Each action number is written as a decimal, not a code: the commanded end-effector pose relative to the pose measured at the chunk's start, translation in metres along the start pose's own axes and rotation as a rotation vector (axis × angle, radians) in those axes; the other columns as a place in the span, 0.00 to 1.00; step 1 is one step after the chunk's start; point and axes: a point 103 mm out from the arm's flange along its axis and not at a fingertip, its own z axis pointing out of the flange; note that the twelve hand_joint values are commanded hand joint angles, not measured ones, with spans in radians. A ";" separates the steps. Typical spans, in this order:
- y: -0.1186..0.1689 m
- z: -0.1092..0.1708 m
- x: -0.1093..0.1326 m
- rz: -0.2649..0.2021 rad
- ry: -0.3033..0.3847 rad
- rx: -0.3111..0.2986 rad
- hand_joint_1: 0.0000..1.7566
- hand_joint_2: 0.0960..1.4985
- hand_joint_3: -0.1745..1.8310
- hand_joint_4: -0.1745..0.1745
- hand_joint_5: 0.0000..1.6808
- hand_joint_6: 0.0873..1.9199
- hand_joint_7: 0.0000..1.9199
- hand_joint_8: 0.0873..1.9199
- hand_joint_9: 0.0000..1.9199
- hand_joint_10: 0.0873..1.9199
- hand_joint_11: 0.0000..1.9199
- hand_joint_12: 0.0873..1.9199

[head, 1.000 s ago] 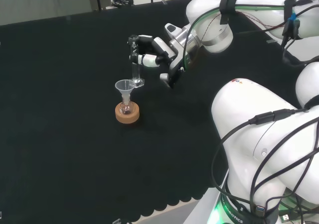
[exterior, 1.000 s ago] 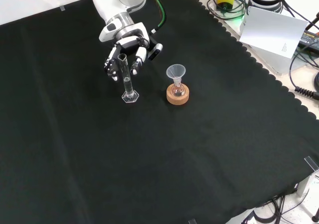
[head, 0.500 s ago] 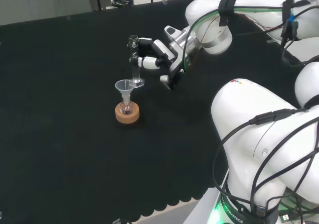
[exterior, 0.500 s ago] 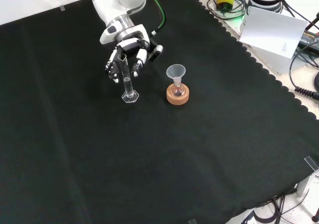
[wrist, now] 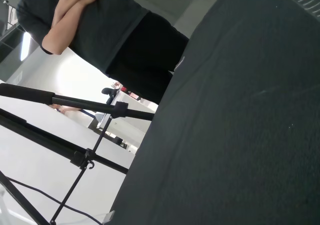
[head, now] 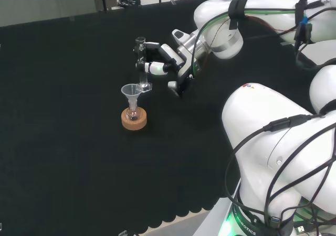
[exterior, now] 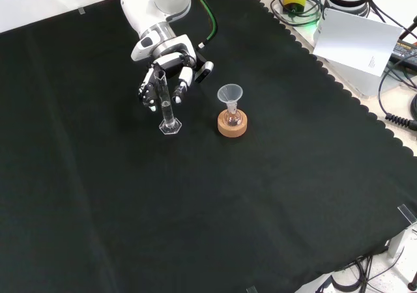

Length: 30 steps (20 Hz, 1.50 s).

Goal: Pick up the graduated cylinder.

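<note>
The graduated cylinder (head: 140, 63) is a thin clear tube on a hexagonal foot and stands upright on the black cloth. In the front view the cylinder (exterior: 165, 104) rises in front of the hand (exterior: 171, 68). In the head view the hand (head: 163, 60) comes in from the right at the height of the tube's upper half. Its fingers (head: 148, 66) are partly bent and their tips reach the tube. The thumb (head: 175, 83) hangs apart from it, lower and to the right. I cannot tell whether the fingers touch the glass. The foot rests on the cloth.
A clear funnel (head: 132, 91) sits in a small flask on a cork ring (head: 134, 121), just in front of the cylinder in the head view. In the front view the funnel (exterior: 229, 93) and cork ring (exterior: 232, 127) stand to the cylinder's right.
The hand has sunk slightly in the head view, beside the cylinder's upper half. The cylinder and the funnel have stayed where they were.
</note>
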 end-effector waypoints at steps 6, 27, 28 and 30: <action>-0.001 0.001 -0.002 0.011 0.005 0.005 0.62 0.66 0.00 0.52 0.38 0.29 0.35 0.27 0.47 0.19 0.29 0.62; 0.000 0.003 -0.005 0.037 -0.051 -0.003 0.67 0.76 0.00 0.58 0.53 0.28 0.52 0.24 0.63 0.08 0.46 0.51; 0.000 0.003 -0.004 0.037 -0.057 -0.003 0.67 0.76 0.00 0.58 0.53 0.28 0.52 0.24 0.64 0.08 0.46 0.51; 0.001 0.001 -0.003 0.040 -0.072 -0.003 0.67 0.77 0.00 0.58 0.53 0.28 0.52 0.24 0.64 0.07 0.46 0.51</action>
